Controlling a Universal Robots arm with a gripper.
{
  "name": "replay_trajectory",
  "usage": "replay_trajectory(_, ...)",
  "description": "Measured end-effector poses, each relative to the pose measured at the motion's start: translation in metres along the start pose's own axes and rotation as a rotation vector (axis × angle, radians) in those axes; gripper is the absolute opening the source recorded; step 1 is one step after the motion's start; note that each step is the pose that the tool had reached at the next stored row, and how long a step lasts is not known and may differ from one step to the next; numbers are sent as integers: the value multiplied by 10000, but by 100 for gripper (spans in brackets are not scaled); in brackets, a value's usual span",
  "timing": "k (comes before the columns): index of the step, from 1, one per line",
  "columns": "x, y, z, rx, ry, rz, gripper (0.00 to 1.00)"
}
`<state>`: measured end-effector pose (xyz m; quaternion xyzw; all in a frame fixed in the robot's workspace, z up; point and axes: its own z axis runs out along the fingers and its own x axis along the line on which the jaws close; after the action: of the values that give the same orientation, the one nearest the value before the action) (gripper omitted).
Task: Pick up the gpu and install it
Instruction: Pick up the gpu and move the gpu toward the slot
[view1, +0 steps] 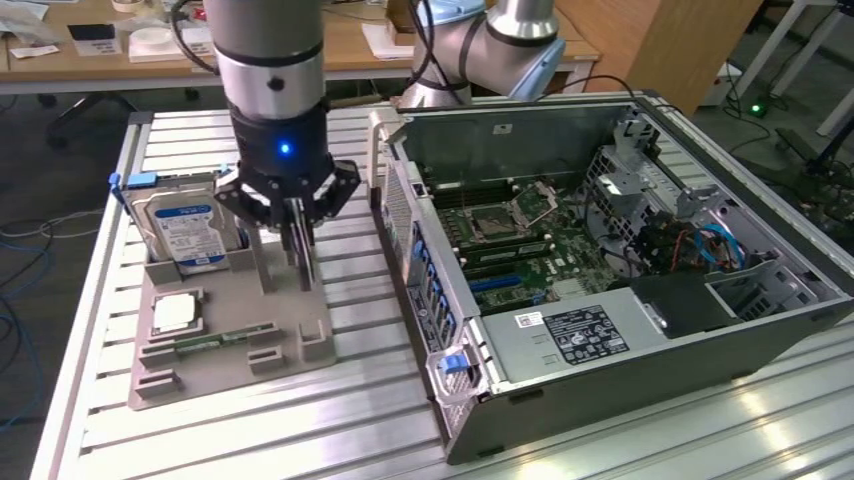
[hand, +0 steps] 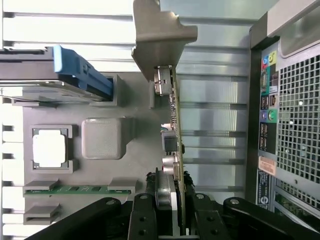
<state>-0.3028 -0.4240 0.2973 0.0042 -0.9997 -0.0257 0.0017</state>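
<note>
The gpu (hand: 174, 115) is a thin dark card seen edge-on, its grey metal end bracket (hand: 160, 35) at the far end. My gripper (hand: 170, 200) is shut on it, one finger (hand: 145, 215) on each side. In the exterior view the gripper (view1: 296, 225) points straight down over the grey parts holder (view1: 227, 330), and the gpu (view1: 306, 262) hangs upright between its fingers. I cannot tell whether its lower edge still touches the holder. The open computer case (view1: 747, 330) lies to the exterior view's right, motherboard (view1: 521, 250) exposed.
On the holder a silver hard drive (view1: 187, 225) stands upright, with a CPU (view1: 176, 313) lying flat and a green memory stick (view1: 220, 340) standing on its long edge. The case's rear panel (hand: 290, 125) is close beside the card. Part of my own arm sits behind the case.
</note>
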Motion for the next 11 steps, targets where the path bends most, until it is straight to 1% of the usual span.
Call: replay_trajectory(11, 2, 26, -498, -12, -1, 0, 30)
